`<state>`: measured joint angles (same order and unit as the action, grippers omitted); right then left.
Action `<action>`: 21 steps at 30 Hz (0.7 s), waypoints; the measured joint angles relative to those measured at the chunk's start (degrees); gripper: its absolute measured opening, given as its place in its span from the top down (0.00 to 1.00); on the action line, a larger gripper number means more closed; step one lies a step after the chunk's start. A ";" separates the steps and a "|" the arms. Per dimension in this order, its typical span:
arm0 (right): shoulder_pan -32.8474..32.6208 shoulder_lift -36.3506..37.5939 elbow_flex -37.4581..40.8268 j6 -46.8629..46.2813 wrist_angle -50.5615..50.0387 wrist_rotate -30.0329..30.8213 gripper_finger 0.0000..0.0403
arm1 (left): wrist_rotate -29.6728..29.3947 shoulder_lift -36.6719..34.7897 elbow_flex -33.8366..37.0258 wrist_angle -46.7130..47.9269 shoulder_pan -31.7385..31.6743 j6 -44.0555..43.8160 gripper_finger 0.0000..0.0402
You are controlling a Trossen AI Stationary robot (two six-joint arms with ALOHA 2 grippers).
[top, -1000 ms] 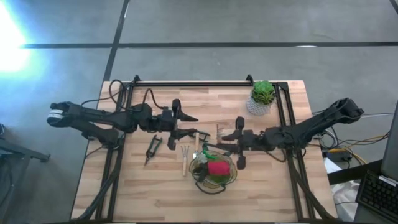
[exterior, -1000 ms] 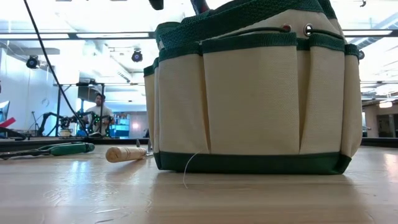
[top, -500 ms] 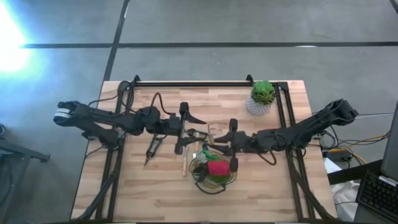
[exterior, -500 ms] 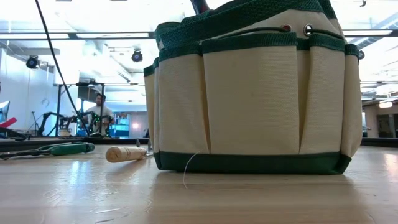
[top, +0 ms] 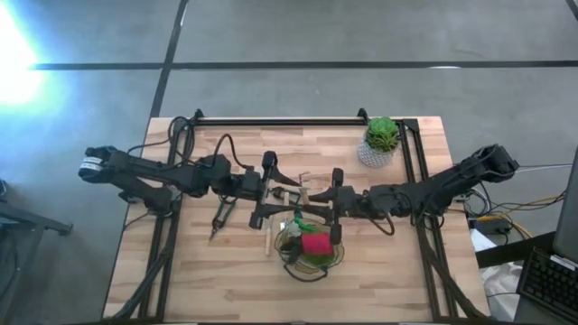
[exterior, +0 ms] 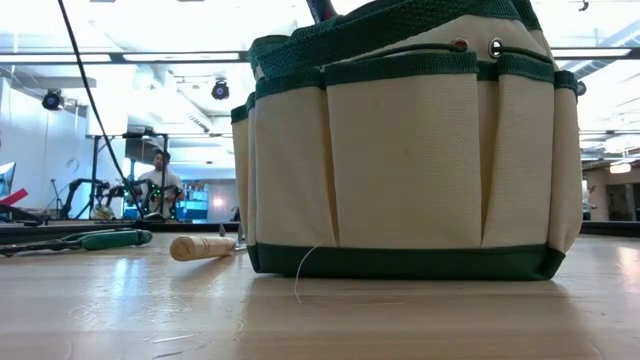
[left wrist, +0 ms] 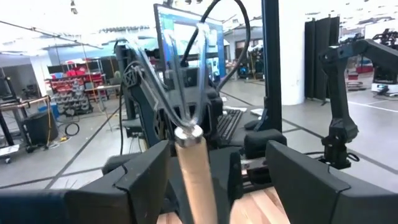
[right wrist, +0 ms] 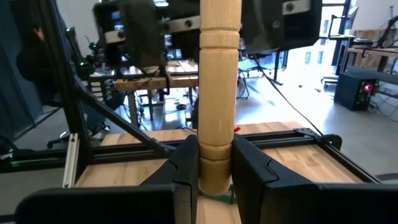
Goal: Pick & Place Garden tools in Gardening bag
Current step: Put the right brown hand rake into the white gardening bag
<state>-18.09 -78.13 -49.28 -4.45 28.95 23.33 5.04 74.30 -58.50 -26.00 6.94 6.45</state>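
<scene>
From above, two dark arms are seen meeting over a wooden table (top: 379, 262). The left gripper (top: 274, 190) is spread wide; the right gripper (top: 332, 206) is clamped on one wooden tool handle (top: 302, 191). Just beside them sits one round fabric bag (top: 310, 247); one pair of pruners (top: 222, 216) lies nearby.

At table height, the bag's cream pockets (exterior: 405, 160) with green trim are shown, beside one loose handle (exterior: 200, 246).

In the left wrist view, the handle (left wrist: 196, 180) stands between parted fingers (left wrist: 140, 180).

In the right wrist view, the smooth turned handle (right wrist: 219, 93) is pinched by the fingers (right wrist: 186, 168).
</scene>
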 joint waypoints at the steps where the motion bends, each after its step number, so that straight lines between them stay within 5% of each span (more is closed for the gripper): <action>1: 0.02 0.00 0.00 -0.08 0.08 0.19 0.87 | 0.00 0.00 0.07 0.00 0.00 -0.08 0.34; 21: -0.02 0.00 0.00 1.43 1.48 -0.59 0.87 | -0.16 8.42 -3.10 -2.44 -0.02 -1.03 0.34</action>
<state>-18.11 -78.13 -49.28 -3.02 30.44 22.74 4.88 82.73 -61.60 -28.45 6.92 5.42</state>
